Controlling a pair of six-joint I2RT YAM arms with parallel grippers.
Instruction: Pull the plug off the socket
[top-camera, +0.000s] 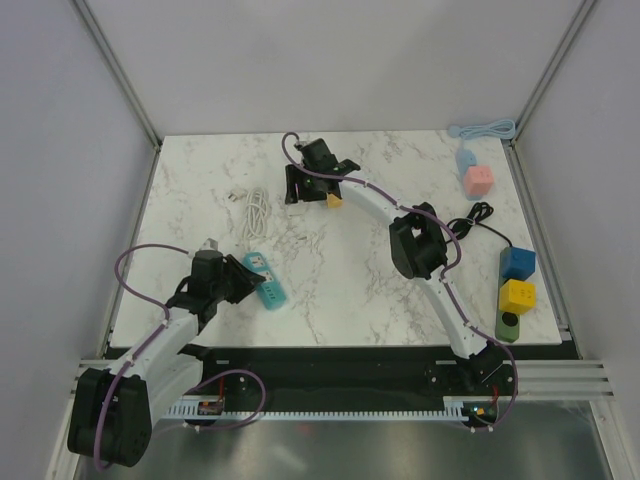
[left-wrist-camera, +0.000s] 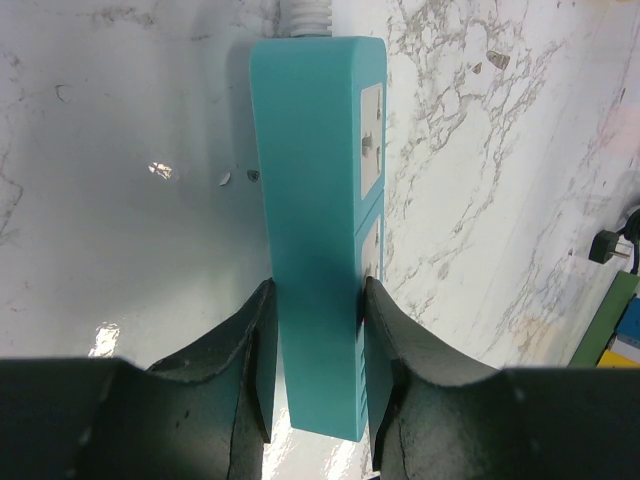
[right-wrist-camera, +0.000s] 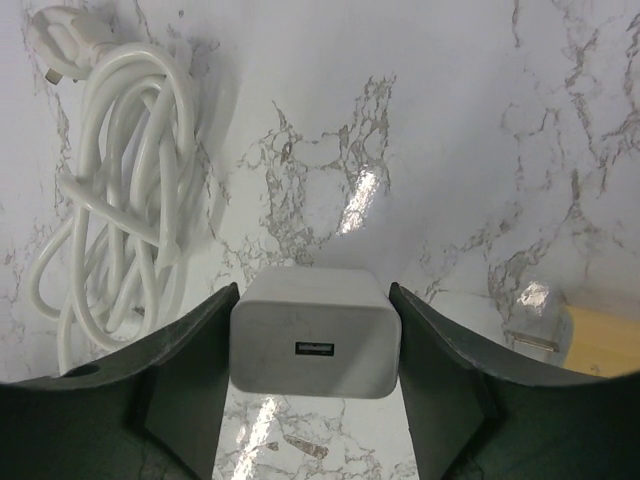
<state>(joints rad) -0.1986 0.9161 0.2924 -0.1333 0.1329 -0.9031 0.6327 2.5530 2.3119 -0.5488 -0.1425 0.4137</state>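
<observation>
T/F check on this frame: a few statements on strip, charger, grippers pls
1. The left gripper is clamped on the teal power strip. True.
2. The white charger is plugged into the strip. False: it sits between the fingers of the right gripper, well away from the strip.
3. A coiled white cable lies beside the charger. True.
4. The yellow block is next to the strip. False: it is far over on the right side, by the blue block.
</observation>
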